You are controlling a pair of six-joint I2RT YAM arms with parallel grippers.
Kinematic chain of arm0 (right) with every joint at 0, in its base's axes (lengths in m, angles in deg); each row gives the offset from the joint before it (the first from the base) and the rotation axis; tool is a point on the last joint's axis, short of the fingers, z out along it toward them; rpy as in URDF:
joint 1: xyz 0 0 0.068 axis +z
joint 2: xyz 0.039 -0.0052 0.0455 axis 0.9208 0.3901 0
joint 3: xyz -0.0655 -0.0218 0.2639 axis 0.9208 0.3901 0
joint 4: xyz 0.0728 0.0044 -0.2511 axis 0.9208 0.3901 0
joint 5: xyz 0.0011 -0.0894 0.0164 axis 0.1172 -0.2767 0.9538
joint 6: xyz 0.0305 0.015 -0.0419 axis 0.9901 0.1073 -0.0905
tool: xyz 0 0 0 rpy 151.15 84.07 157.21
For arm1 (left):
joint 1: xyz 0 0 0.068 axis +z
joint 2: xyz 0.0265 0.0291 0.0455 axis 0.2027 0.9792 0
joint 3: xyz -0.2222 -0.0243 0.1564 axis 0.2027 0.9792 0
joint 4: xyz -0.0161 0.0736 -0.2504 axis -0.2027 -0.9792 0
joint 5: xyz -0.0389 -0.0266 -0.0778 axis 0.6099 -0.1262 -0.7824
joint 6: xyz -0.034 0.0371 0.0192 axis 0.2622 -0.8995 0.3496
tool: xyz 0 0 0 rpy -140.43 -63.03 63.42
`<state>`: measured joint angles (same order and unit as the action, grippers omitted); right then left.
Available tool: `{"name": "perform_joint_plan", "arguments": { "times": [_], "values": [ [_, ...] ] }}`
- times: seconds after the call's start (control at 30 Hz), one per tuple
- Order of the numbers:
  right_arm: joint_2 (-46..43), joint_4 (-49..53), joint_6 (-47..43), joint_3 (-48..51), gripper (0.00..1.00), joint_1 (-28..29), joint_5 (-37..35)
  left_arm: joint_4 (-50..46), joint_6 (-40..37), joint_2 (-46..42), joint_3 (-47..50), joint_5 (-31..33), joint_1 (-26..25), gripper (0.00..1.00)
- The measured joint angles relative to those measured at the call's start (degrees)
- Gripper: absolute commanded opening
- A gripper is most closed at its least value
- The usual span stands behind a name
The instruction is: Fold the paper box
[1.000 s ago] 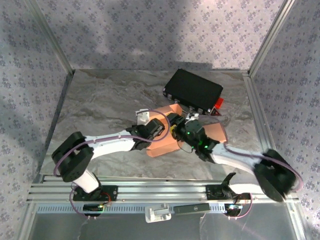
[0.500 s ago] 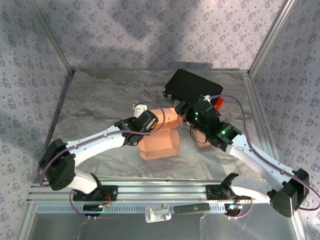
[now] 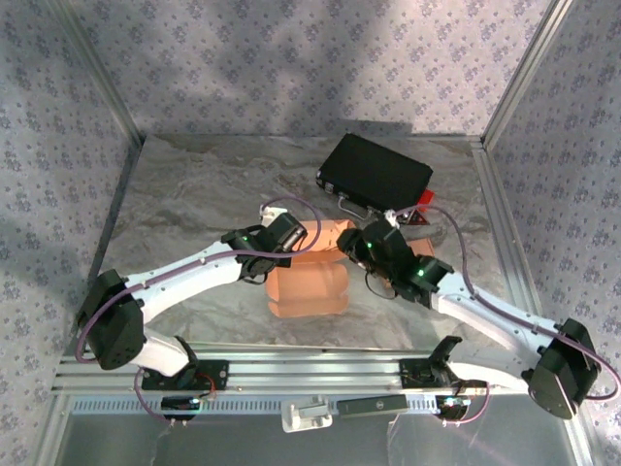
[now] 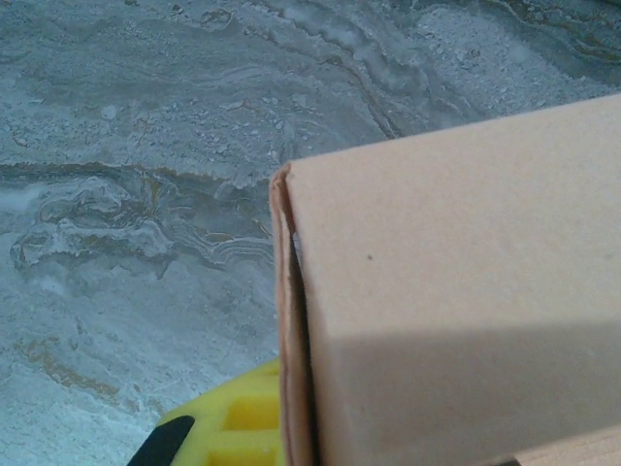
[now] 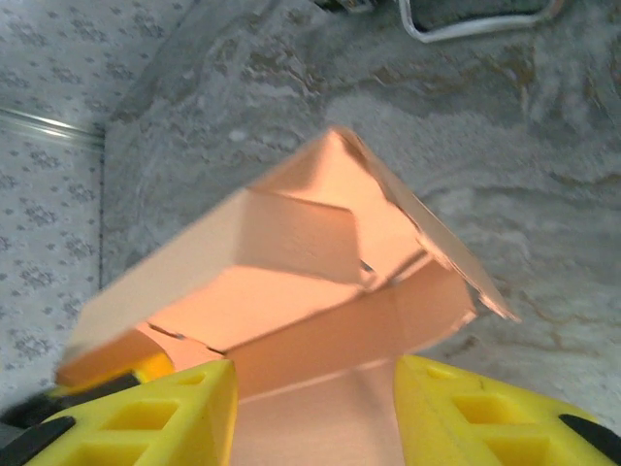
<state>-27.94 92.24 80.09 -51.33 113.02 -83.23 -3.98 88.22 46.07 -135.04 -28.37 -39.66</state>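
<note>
Right wrist: right fingers point(image 5: 165, 417) spread astride paper box point(image 5: 291, 262) edge; left fingers point(image 4: 233, 427) pinch its wall.

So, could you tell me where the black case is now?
In the top view, the black case lies far right on the table, just beyond the paper box.

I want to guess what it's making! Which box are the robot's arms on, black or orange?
The orange paper box in the middle, partly folded up. The black box lies farther back, left alone.
</note>
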Motion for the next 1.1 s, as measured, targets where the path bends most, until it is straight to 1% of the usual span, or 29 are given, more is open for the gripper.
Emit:
{"name": "perform_joint_plan", "arguments": {
  "times": [0.1, 0.2, 0.5, 0.67, 0.83, 1.03, 1.1],
  "values": [
    [-0.24, -2.25, 0.44, 3.61, 0.47, 1.51, -0.42, -0.2, 0.0, 0.0, -0.44, -0.17, 0.0, 0.0],
    [1.38, -4.2, 0.59, 5.33, 0.47, 1.79, -0.42, -0.26, -0.02, 0.0, -1.18, -0.59, 0.0, 0.0],
    [5.92, -9.2, 0.57, 5.44, 0.47, -0.59, -0.37, -0.5, -0.33, -0.02, -2.27, -1.38, 0.0, 0.0],
    [6.27, -9.62, 0.55, 5.6, 0.49, -2.01, -0.37, -1.18, -0.46, -0.44, -2.29, -1.38, 0.0, 0.0],
    [6.29, -9.66, 0.57, 5.86, 0.51, -2.25, -0.35, -1.22, -0.68, -0.61, -2.36, -1.38, 0.0, 0.0],
    [7.93, -10.97, 0.59, 6.97, 0.49, -2.89, 0.31, -1.22, -0.9, -0.61, -2.36, -1.4, 0.0, 0.0],
    [8.81, -11.8, 0.57, 6.97, 0.47, -3.3, 0.7, -1.2, -0.9, -0.61, -2.36, -1.55, 0.0, 0.0]
  ]
}}
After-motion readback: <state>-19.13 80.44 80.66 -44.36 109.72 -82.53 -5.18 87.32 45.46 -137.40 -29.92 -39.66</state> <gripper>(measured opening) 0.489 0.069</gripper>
